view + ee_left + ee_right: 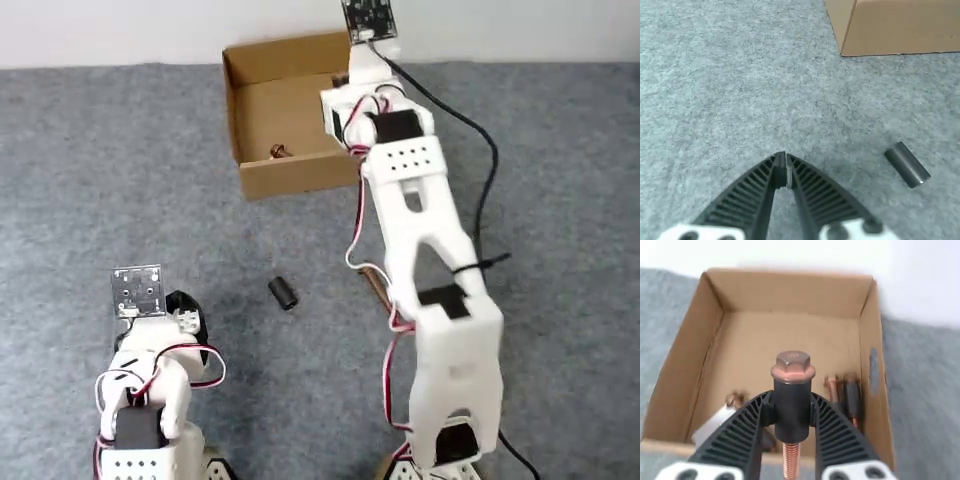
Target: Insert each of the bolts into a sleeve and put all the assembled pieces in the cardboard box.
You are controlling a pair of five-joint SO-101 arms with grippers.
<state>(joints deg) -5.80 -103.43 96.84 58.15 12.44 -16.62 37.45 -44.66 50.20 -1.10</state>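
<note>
our right end effector (791, 404) pinches the black cylindrical sleeve (790, 415) around the copper flanged bolt (792, 369), its long axis crossing the fingers, over the open brown cardboard box (790, 292); our left end effector (785, 172) is pressed together.

The table's speckled grey felt covering (120, 180) lies under a plain tan cardboard box (290, 180). A loose matte-black cylindrical sleeve (284, 293) looks dark against the grey. The hex-headed metal bolt (793, 365) is shiny copper, ringed by a second black sleeve (791, 407). The left arm (150, 400) and right arm (430, 250) are white plastic with red-and-white wiring. The left gripper (785, 167) and right gripper (791, 405) are black and ribbed.
</note>
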